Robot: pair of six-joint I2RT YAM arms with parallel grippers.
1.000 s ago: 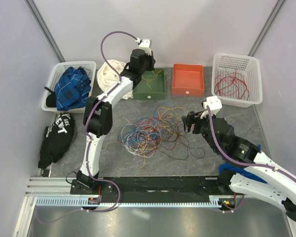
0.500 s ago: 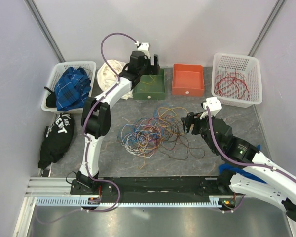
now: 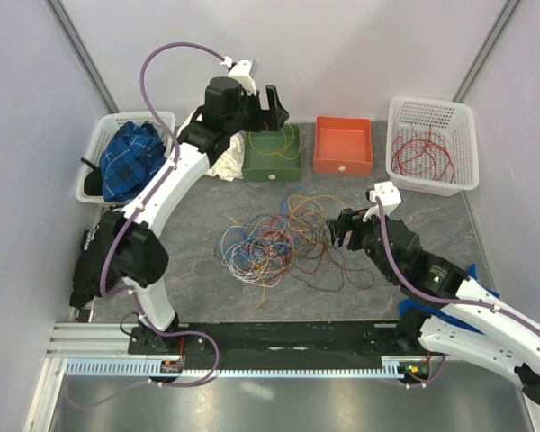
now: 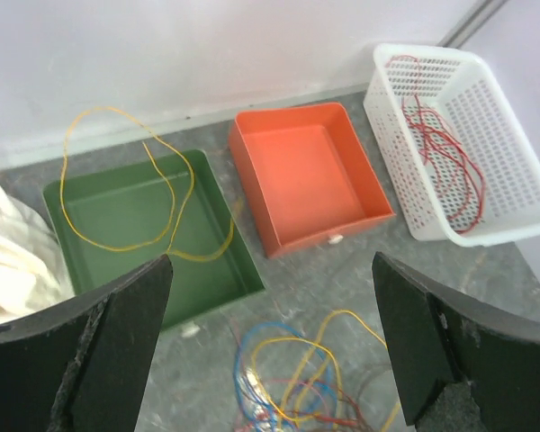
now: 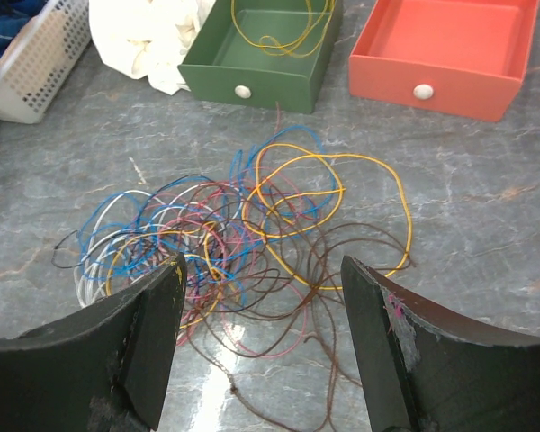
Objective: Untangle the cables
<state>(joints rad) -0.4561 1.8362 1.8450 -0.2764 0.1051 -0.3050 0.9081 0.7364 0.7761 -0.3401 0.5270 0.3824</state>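
L arm (image 3: 175, 171) higher, leftward (jaws wide)

You see only the upper loops of the cables (image 4: 283, 378) in the left wrist view. Also cropped there: white cloth (image 4: 9, 256), left edge.

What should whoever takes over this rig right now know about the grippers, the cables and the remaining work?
Left gripper: jaws open, empty, raised near the green tray.
Right gripper: jaws open, empty, hovering at the right edge of the tangle.
Cables: a yellow cable lies in the green tray, draped over its rim; red cables are in the white basket; the orange tray holds none.
Done: those strands separated.
Left: the knotted pile mid-table, probably strand by strand.
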